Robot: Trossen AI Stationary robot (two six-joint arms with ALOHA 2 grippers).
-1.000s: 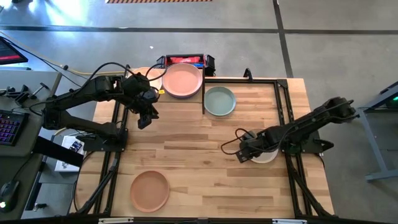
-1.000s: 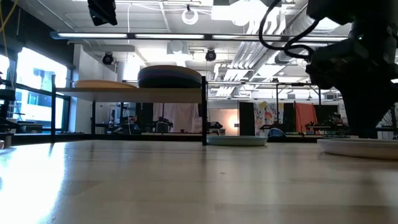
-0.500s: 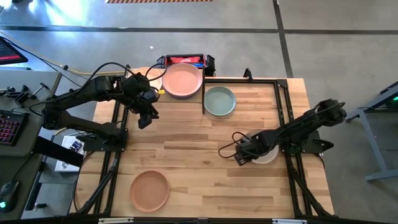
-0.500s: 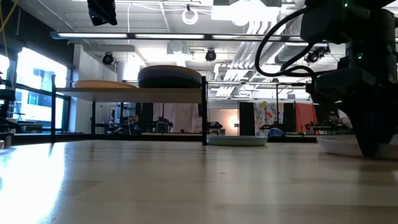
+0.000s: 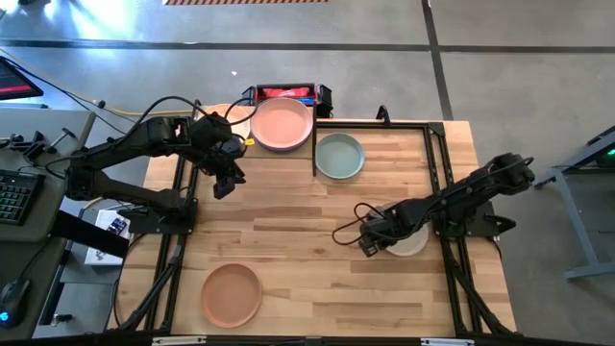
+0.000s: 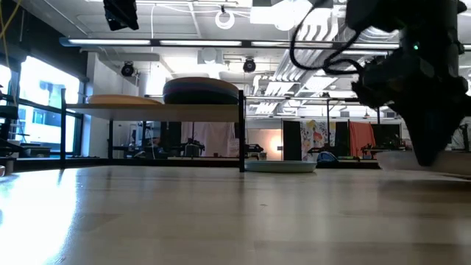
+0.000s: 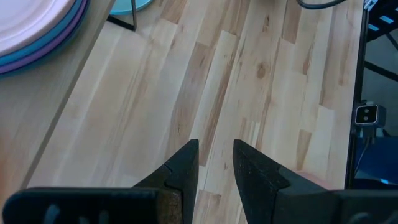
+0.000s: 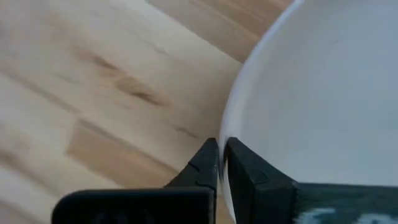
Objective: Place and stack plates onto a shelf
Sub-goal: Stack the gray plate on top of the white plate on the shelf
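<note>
Jaws of the right gripper [image 8: 221, 155] are pinched together on the near rim of a pale, whitish round shallow plate [image 8: 323, 93] that is being lifted just off the light-wood counter [image 5: 307, 240]; its exact tint is hard to judge from here, perhaps beige. In the high view this gripper [image 5: 370, 240] sits low at the plate's edge, with the plate [image 5: 411, 240] just beyond the jaws toward the arm's own base.

Well away from those jaws, across the counter, the left gripper [image 5: 223, 185] hangs above bare wood, its jaws [image 7: 214, 163] standing slightly apart with nothing between them. Just beyond it is the raised light-wood shelf on a thin black frame [image 6: 158, 110], carrying a stack of round plates topped by a salmon pink one [image 5: 282, 122], with a purple rim showing underneath, and a peach plate [image 6: 121, 99] beside the stack.

A pale grey-green round plate [image 5: 339, 156] rests on the counter next to the shelf, between the two grippers. A terracotta brown round plate [image 5: 231, 293] lies at the near edge, well apart from both sets of jaws.
</note>
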